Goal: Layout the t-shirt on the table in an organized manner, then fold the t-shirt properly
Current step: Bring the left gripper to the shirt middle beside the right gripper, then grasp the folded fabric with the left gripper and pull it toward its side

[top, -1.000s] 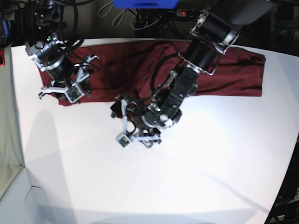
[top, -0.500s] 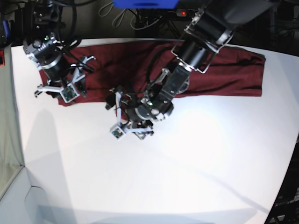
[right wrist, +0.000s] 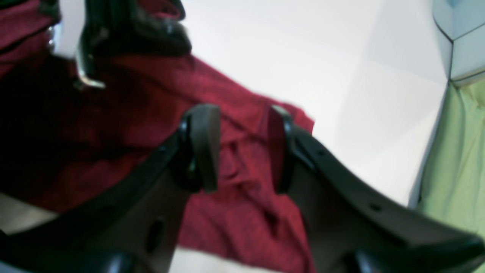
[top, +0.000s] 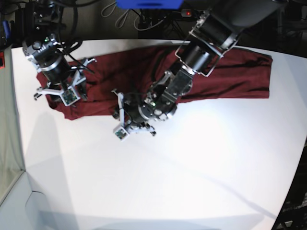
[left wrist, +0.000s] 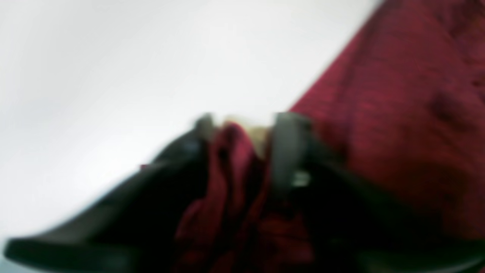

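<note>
The maroon t-shirt (top: 230,76) lies in a long band along the far side of the white table (top: 192,182). My left gripper (top: 120,112) is down at the shirt's near edge, left of its middle. In the blurred left wrist view, a bunch of red fabric (left wrist: 231,151) sits pinched between its fingers (left wrist: 288,132), with more of the t-shirt (left wrist: 409,113) at the right. My right gripper (top: 61,98) hovers over the shirt's left end. Its fingers (right wrist: 204,148) stand apart, open, over wrinkled cloth (right wrist: 242,110), with nothing between them.
A pale green panel or cloth (right wrist: 454,151) stands beyond the table's left edge, also seen in the base view (top: 7,143). Cables and a blue object (top: 148,4) sit behind the table. The table's curved edge (top: 292,182) runs down the right.
My left arm swung left and back to the shirt's near edge and its jaws closed on the fabric. The right gripper shifted slightly left and back. The shirt's left corner now hangs lower.
</note>
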